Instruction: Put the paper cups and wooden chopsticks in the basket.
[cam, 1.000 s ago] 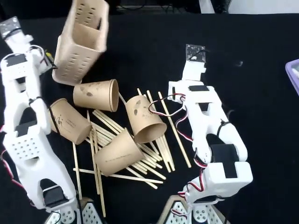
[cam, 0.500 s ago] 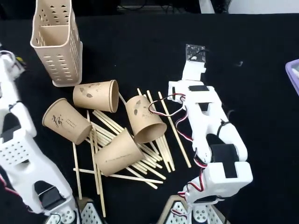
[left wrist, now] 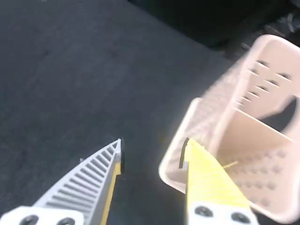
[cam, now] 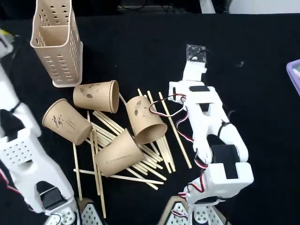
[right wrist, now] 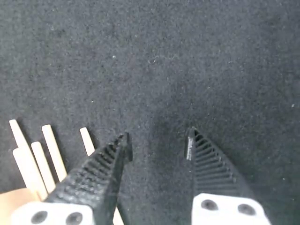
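**Both pincers released; cups and chopsticks lie on the cloth, basket beside the left pincer**

The left gripper [left wrist: 152, 145] is released. Its grey and yellow fingers are spread, with bare black table [left wrist: 70, 70] showing in the gap. The basket [left wrist: 243, 126] stands just beside the yellow finger. That finger's tip overlaps the basket's rim in the left wrist view, and it cannot be told whether they touch.

From the high view the basket stands upright at the far left of the table, and a divider splits it into two compartments. The left arm [cam: 23, 154] runs along the table's left edge.

Four paper cups lie on their sides below the basket. The top cup [cam: 96, 96] is nearest, just off the basket's base. The left cup [cam: 67, 121] lies close beside the top cup. The middle cup [cam: 145, 119] lies tilted with its mouth toward the near edge. The bottom cup [cam: 118, 153] rests across the chopsticks [cam: 161, 152], which are scattered under and around the cups in a loose fan.

The right gripper [right wrist: 157, 138] is also released, its black fingers parted over bare cloth. The ends of several chopsticks lie near one finger, outside the gap. The right arm [cam: 211, 136] stretches along the right side of the pile, well apart from the basket.
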{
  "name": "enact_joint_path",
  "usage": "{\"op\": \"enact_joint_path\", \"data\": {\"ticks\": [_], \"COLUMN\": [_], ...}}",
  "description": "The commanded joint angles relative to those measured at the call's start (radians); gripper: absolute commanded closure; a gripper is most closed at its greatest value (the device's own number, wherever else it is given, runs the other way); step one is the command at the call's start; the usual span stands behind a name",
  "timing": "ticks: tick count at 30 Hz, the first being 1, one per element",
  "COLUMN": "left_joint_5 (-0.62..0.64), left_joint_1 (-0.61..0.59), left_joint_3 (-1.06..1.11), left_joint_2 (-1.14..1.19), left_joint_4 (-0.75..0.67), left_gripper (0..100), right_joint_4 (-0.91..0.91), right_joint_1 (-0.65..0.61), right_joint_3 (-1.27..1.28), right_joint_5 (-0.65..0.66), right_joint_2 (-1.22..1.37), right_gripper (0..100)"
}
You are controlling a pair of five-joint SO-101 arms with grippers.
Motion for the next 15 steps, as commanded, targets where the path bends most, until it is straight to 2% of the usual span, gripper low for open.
{"op": "enact_joint_path", "data": {"ticks": [1, 6, 15], "left_joint_5": [0.060, 0.183, 0.245], "left_joint_1": [0.064, 0.117, 0.182], "left_joint_3": [-0.107, -0.099, -0.101], "left_joint_2": [-0.021, -0.014, 0.137], "left_joint_4": [0.066, 0.063, 0.064], "left_gripper": [77, 77, 77], "right_joint_4": [-0.008, -0.009, -0.009], "right_joint_1": [-0.014, -0.012, -0.011], "right_joint_3": [-0.031, -0.035, -0.035], "right_joint_5": [-0.011, -0.011, -0.011], "right_joint_2": [0.012, 0.022, 0.022], "right_gripper": [80.4, 80.4, 80.4]}}
